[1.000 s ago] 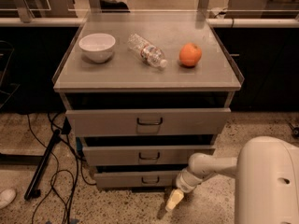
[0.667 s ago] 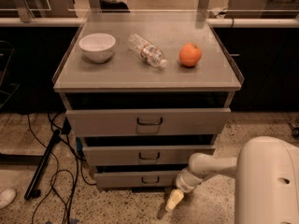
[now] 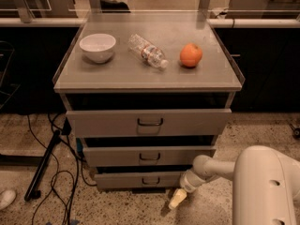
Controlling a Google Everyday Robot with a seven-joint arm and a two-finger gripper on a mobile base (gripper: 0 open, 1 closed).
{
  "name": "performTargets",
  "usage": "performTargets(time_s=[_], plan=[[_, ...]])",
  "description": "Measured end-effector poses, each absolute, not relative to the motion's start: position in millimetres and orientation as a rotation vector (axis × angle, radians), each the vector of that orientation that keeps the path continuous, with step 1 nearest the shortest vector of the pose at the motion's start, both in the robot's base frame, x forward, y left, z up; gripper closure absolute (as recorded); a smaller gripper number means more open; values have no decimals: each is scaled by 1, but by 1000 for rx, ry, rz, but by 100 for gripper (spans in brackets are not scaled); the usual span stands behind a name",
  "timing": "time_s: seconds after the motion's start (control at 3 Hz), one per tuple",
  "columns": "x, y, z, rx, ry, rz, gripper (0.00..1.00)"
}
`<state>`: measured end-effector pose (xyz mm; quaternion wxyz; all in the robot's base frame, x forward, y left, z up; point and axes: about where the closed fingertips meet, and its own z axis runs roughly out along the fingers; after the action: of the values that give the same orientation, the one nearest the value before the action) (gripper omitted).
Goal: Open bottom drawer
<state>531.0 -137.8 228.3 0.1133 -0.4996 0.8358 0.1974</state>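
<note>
The bottom drawer is the lowest and narrowest of the three grey drawer fronts of the cabinet, with a small dark loop handle. It stands slightly out from the cabinet body. My gripper hangs low near the floor, just below the bottom drawer's right part, apart from the handle. My white arm reaches in from the lower right.
On the cabinet top lie a white bowl, a clear plastic bottle on its side and an orange. The middle drawer and top drawer are above. Black cables run over the floor at left.
</note>
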Motion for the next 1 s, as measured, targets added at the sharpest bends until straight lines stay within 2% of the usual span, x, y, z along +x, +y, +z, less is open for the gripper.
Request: performTargets(time_s=[1.0], plan=[[560,-144,206,-1461,2434,565,0]])
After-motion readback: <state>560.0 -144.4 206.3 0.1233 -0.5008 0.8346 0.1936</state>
